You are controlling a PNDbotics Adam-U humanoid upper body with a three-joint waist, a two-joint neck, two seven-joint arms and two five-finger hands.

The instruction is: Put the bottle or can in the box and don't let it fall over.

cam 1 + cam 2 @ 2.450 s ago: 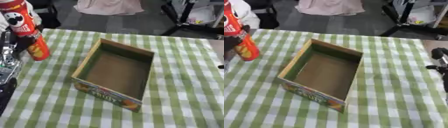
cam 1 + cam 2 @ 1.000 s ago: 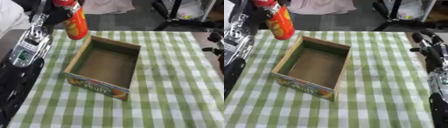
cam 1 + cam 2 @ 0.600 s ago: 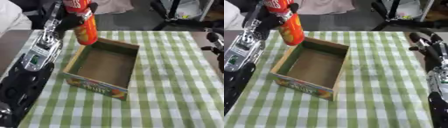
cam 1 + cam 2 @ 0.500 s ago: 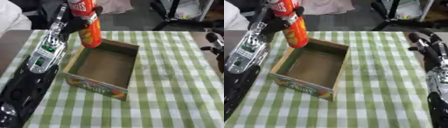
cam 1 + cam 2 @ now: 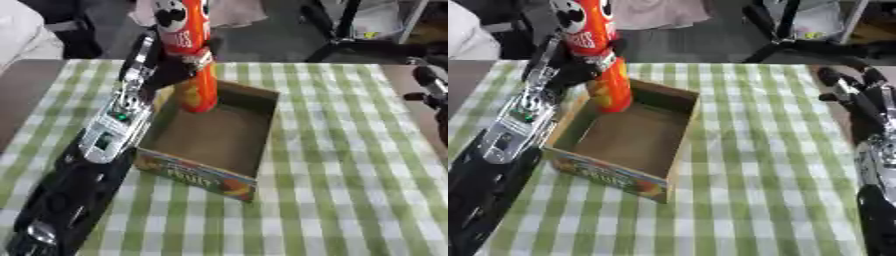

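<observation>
Over the far left corner of the cardboard box (image 5: 229,150), your left hand (image 5: 179,67) has its fingers curled round the middle of the red-and-orange chip can (image 5: 188,50), with the can's top rising above the hand and its orange lower part hanging down past the box's far wall. The can looks close to upright, tipped only a touch; its base seems to be inside the box's outline, though you cannot tell from either view whether it is already touching the floor of the box or just above it.

By the look of it, you are in the lowering step: the can is carried over the box but not yet set down and released. The next move calls for bringing it straight down until the base sits flat, and keeping it vertical while you do, since a tall, narrow can like this will likely topple if one edge lands first or catches the near wall. Let the fingers spread only once it stands by itself, then draw the hand away sideways without brushing it.

Your right hand (image 5: 857,92) waits at the right edge of the green checked tablecloth (image 5: 772,165), well apart from the box, fingers relaxed and holding nothing.
</observation>
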